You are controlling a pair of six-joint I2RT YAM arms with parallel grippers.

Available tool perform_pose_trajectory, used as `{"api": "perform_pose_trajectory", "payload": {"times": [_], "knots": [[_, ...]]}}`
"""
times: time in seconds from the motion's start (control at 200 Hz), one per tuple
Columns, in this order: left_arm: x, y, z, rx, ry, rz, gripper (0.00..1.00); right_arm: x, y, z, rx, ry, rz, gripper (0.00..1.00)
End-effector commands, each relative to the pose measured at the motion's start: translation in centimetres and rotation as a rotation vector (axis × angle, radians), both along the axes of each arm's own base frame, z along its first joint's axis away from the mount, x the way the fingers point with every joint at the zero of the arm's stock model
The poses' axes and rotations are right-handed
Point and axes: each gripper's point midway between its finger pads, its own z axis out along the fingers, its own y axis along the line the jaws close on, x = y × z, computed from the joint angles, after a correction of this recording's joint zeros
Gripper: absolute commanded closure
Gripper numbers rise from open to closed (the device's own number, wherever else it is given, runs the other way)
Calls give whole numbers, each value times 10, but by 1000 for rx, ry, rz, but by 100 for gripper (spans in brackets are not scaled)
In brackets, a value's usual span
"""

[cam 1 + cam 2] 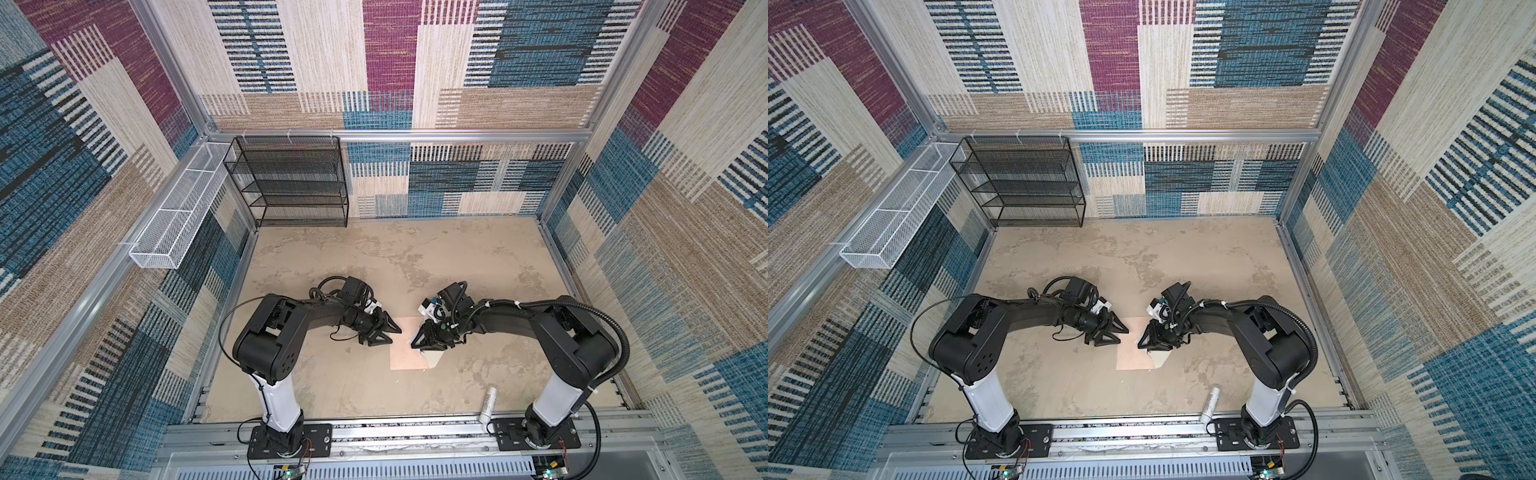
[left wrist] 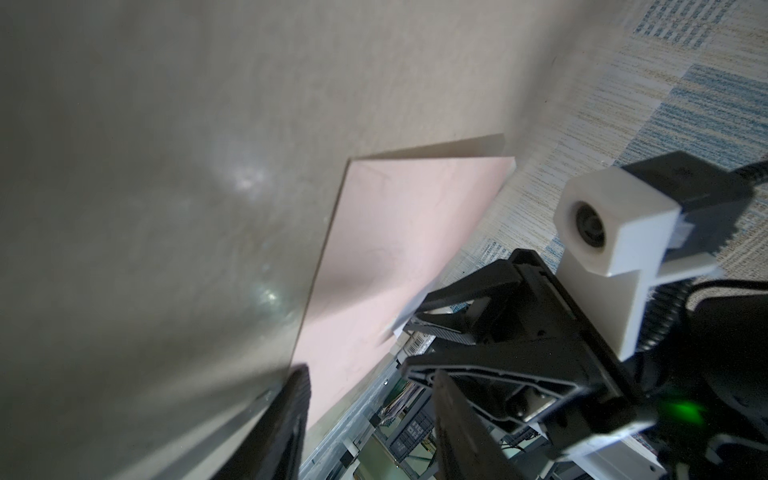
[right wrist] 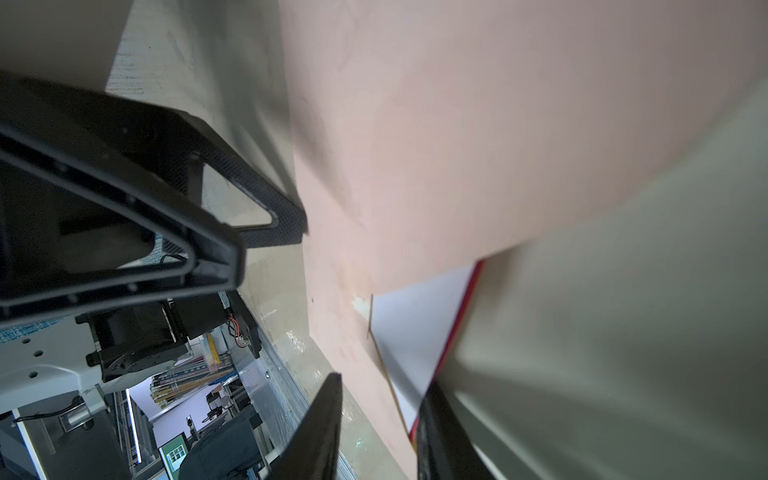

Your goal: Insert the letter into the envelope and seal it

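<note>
My left pincer [image 1: 392, 336] is spread wide and empty beside the envelope [image 1: 406, 351], which lies flat mid-table. My right pincer [image 1: 415, 343] is narrowly parted with the letter's [image 3: 415, 336] white, red-edged corner between its fingers, half out of the envelope. Beyond, the table [image 1: 374, 257] gives free room.

Both top views look steeply down over the table [image 1: 415, 257]; wrist views sit close, sharing the envelope [image 2: 395, 232].

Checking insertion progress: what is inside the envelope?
The letter is partly inside the envelope: a white corner with a red edge sticks out. The rest is covered by the peach panel.
</note>
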Motion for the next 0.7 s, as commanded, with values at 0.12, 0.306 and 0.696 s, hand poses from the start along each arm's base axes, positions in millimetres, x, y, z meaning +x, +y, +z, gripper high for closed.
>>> {"api": "perform_pose_trajectory", "payload": {"times": [0.12,0.306,0.696], "knots": [[3,11,-17,100,-30,9,48,10,3,-1,-11,-23,-5,62],[4,11,-15,101,-35,1,48,14,-2,2,-62,-54,-2,56],[8,9,-10,97,-43,-10,48,21,-20,18,-155,-122,-30,45]]}}
